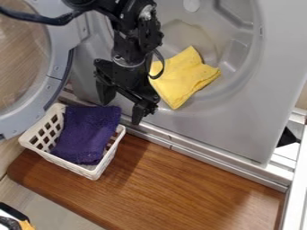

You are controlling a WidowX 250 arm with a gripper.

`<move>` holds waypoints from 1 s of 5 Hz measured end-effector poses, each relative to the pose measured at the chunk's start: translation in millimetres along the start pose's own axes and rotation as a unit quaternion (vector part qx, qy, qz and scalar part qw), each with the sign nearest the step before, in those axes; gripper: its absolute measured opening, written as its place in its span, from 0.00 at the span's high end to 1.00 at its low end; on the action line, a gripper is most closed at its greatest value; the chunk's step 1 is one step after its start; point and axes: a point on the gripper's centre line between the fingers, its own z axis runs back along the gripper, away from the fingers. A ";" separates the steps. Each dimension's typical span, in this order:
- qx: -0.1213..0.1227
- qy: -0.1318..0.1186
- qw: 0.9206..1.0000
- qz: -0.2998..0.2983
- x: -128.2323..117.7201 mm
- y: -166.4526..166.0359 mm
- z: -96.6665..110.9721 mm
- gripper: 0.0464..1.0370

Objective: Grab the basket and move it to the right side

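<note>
Claw (123, 108) near 1 white basket (73, 167)

My black arm (127, 45) has blocky joints (127, 60), pale screws (118, 57), a thick black cable (36, 18) at left, a thinner loop (162, 65) at right and black fingers (139, 112).

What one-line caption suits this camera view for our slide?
Open gripper near a white basket holding purple cloth; yellow cloth in the grey drum.

Fingers apart, the gripper (123, 106) hangs near the basket (67, 165) (purple cloth (89, 134) inside).
</note>
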 end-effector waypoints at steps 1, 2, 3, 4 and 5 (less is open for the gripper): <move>-0.002 0.015 1.000 -0.001 -4.6 -2.3 -7.4 0.04; 0.003 0.020 1.000 0.000 -7.1 -3.5 -18.1 0.04; 0.002 0.020 1.000 -0.002 -8.0 -6.4 -27.9 0.04; 0.023 0.031 0.999 0.010 -11.4 -4.0 -42.5 0.04; 0.021 0.039 0.999 0.010 -13.9 -6.1 -58.6 0.04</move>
